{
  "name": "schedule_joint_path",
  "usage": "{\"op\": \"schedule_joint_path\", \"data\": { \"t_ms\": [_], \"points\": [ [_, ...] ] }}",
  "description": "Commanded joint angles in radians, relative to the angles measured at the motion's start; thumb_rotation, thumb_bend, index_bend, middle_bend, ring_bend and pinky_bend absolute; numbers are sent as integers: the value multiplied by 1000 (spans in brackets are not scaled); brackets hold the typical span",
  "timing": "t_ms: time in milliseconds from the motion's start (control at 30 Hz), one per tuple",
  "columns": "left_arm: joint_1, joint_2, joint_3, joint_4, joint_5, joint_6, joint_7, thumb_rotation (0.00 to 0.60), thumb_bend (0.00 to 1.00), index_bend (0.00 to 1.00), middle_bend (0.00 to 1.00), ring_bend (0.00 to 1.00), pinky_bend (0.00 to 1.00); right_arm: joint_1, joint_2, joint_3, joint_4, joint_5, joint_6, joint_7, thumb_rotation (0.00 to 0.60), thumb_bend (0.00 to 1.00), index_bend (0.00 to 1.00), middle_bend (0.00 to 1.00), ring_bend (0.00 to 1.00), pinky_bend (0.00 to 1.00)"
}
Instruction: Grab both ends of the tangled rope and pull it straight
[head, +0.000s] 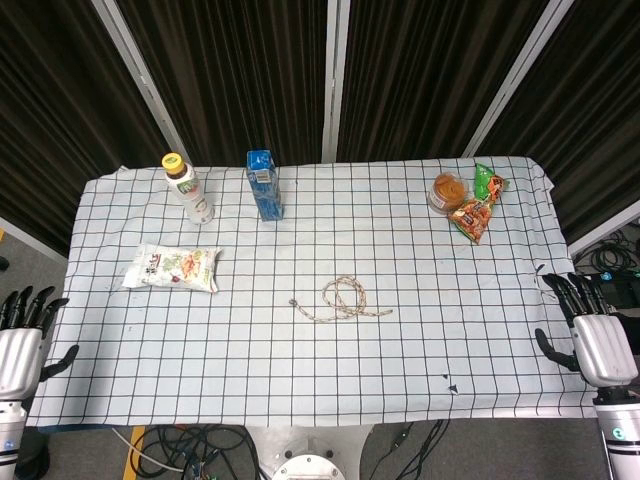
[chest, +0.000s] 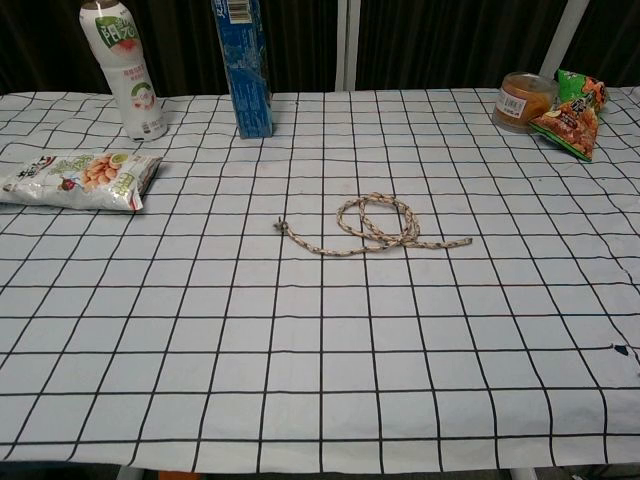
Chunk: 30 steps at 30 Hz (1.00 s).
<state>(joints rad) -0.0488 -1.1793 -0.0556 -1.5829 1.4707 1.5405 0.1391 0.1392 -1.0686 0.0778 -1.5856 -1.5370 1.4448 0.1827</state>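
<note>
A thin tan rope (head: 343, 299) lies coiled in a loose loop near the middle of the checked table; in the chest view the rope (chest: 375, 226) has one knotted end at the left and one end trailing right. My left hand (head: 22, 340) hangs off the table's left edge with its fingers spread, holding nothing. Off the right edge, my right hand (head: 592, 330) is also spread and empty. Both hands are far from the rope. Neither hand shows in the chest view.
At the back left stand a white drink bottle (head: 188, 188) and a blue carton (head: 264, 185). A white snack bag (head: 172, 268) lies at the left. A round tub (head: 448, 191) and colourful snack packets (head: 478, 212) sit at the back right.
</note>
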Motion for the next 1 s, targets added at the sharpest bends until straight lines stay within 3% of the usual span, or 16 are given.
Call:
{"op": "schedule_joint_path", "data": {
  "t_ms": [33,333,433,533,733,1000],
  "points": [
    [-2,-1,-2,1,-6,-5,3,600,184,211,97,0,0,7,-3,3,-2,8,-12,-5,600,329,82,111,0,0],
    [-7,0,-2,0,-3,-11,2,600,185,211,97,0,0,44,-11,-1,-20,-4,-65,-12,600,326,83,112,0,0],
    [-9,-1,-2,3,0,-13,-5,600,185,211,97,0,0,91,-20,4,-33,-14,-128,-42,600,324,103,130,0,0],
    [-10,-2,-1,8,6,-12,-12,600,184,211,97,0,0,158,-46,18,-32,-2,-221,-87,600,319,186,172,0,0],
    [-7,-5,1,25,0,-16,-35,600,184,211,97,0,0,295,-160,65,-1,75,-395,-193,600,287,326,189,0,0],
    [-9,-9,1,53,-12,-33,-70,600,184,211,97,0,0,408,-325,91,76,165,-505,-320,600,264,413,199,0,0]
  ]
}}
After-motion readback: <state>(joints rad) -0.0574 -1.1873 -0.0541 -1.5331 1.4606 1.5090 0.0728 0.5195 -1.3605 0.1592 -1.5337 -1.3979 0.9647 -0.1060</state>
